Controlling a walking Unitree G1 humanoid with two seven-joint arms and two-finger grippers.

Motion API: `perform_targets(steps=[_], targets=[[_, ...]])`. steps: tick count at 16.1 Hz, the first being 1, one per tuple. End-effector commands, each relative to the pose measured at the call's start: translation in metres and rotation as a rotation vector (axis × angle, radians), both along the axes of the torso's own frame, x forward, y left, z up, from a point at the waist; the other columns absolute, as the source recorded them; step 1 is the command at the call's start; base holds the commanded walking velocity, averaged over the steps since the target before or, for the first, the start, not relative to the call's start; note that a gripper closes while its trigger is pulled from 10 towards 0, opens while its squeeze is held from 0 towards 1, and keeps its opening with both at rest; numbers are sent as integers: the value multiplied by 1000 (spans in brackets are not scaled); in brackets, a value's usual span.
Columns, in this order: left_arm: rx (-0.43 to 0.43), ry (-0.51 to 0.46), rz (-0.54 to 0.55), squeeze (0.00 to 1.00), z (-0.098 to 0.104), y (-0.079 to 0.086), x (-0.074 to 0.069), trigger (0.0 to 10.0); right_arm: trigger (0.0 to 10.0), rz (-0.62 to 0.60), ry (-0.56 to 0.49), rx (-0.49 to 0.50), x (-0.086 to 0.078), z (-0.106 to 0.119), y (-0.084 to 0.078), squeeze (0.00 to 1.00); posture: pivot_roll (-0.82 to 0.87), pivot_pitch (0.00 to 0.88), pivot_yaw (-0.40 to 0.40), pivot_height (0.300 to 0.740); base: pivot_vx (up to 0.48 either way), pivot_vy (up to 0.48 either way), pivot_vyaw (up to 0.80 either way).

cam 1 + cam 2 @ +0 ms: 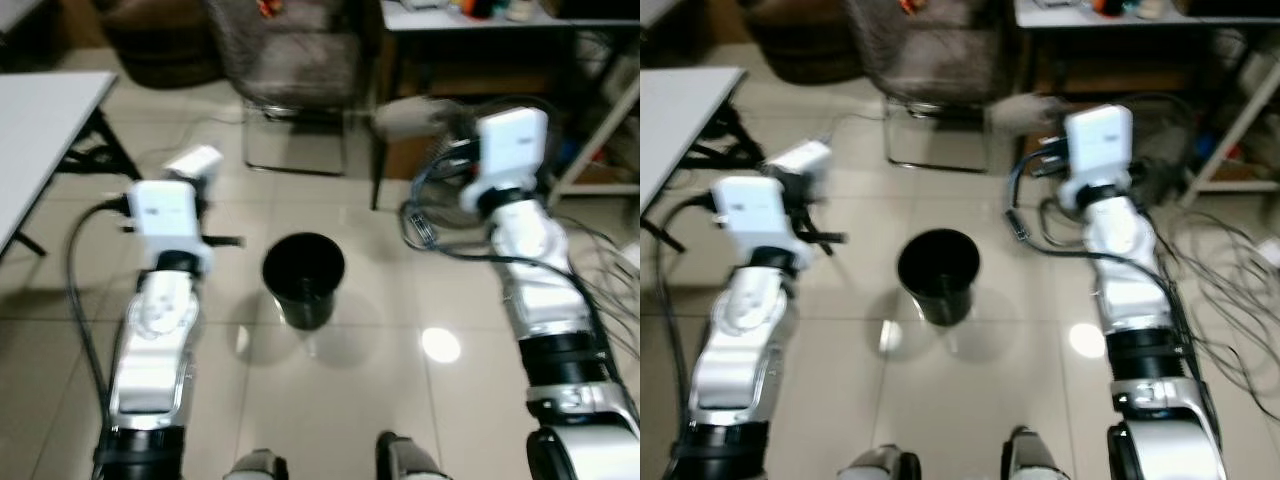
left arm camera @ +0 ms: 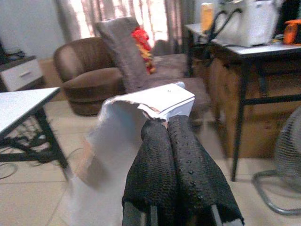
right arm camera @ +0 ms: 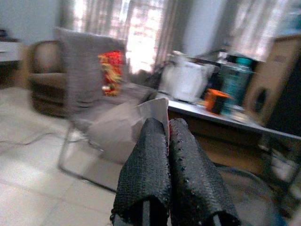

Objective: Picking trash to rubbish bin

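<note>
2 grippers, left (image 2: 167, 125) and right (image 3: 168, 126), each clamp 1 paper scrap (image 2: 162, 100); 1 black bin (image 1: 303, 278).

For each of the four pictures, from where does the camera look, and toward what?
Left eye view: from the head, downward at the black bin on the floor; both silver arms show.
Right eye view: same head, same bin, seen slightly from the right.
Left wrist view: along the left pincer, shut on white paper, toward the grey chair.
Right wrist view: along the right pincer, shut on a crumpled paper, toward the same chair.
Both wrist views share the chair and the brown armchair.
</note>
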State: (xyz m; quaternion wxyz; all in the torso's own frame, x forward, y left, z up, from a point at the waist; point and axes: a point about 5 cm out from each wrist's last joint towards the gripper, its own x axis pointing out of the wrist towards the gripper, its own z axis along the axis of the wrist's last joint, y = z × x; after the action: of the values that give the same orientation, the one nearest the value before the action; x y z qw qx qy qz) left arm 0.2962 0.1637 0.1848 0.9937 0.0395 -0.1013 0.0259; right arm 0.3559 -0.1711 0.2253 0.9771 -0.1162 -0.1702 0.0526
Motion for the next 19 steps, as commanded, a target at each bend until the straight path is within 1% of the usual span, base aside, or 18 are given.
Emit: perform_targets(steps=[1, 2, 4, 5, 17, 19], targets=[[12, 0, 27, 0, 0, 9, -2, 353, 10000, 26, 10, 0, 0, -3, 8, 0, -86, 158, 53, 740, 0, 0, 0], [11, -1, 27, 0, 0, 9, -2, 0, 10000, 27, 10, 0, 0, -3, 9, 0, -86, 158, 53, 740, 0, 0, 0], [8, 4, 27, 0, -1, 10, -2, 0, 10000, 28, 11, -2, 0, -3, 9, 0, -86, 158, 53, 740, 0, 0, 0], [13, 11, 28, 0, -2, 11, -2, 0, 10000, 32, 11, -4, 0, -3, 9, 0, -86, 158, 53, 740, 360, 0, 0], [19, 27, 13, 0, -5, 9, -3, 0, 10000, 44, 13, -16, -1, -4, 12, 0, -87, 159, 51, 740, 475, 0, 0], [19, 33, 10, 0, -6, 9, -3, 0, 10000, 44, 13, -18, -1, -5, 12, 0, -87, 159, 51, 740, 364, 0, 0]])
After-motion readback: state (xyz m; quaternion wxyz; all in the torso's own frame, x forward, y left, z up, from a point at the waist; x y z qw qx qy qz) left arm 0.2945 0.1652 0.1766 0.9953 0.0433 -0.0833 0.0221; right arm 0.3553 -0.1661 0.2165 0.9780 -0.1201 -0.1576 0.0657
